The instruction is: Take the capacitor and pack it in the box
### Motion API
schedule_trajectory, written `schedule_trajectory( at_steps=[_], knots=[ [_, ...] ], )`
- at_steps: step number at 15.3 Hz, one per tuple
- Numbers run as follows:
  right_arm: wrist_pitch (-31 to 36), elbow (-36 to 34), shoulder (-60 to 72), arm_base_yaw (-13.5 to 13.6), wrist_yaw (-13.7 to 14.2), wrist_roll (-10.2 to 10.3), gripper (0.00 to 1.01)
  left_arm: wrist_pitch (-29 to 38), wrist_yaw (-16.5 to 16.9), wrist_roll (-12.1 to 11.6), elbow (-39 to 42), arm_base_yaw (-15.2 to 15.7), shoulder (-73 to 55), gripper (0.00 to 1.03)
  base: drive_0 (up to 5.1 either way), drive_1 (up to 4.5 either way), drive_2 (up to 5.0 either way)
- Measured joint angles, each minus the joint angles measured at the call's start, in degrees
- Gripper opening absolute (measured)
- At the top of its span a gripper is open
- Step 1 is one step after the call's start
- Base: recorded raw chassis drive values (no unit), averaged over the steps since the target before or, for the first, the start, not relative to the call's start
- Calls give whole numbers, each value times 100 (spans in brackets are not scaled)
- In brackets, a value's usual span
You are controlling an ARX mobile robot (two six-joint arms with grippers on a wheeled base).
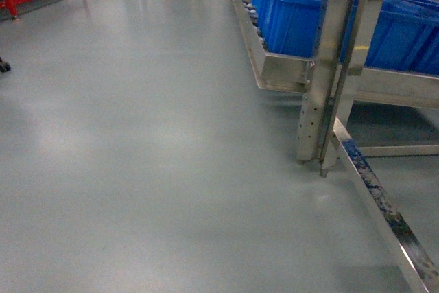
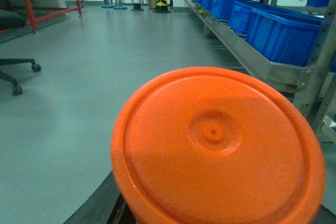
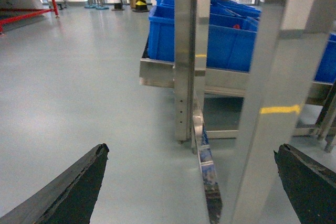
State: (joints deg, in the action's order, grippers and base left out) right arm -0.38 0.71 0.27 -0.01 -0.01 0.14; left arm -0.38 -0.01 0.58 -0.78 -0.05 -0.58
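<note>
Capacitor: not identifiable in any view.
Orange object (image 2: 215, 148): round, smooth plastic, ridged rim; held by left gripper.
Right gripper (image 3: 191, 182): fingers (image 3: 73, 187) spread wide, empty.
Blue bins (image 1: 302, 15): plastic, on steel rack (image 1: 329, 66).
Writing: none legible.

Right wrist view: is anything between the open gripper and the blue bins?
Yes. The steel rack uprights stand directly ahead of the right gripper, in front of the blue bins. The capacitor is not identifiable in any view.
</note>
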Motion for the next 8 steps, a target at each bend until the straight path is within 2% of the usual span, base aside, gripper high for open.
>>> schedule_trajectory(
  at_steps=[8],
  knots=[
    [37, 0, 0, 0, 0, 0, 98, 2, -7, 0, 0, 0, 0, 44, -490, 246, 246]
  ],
)
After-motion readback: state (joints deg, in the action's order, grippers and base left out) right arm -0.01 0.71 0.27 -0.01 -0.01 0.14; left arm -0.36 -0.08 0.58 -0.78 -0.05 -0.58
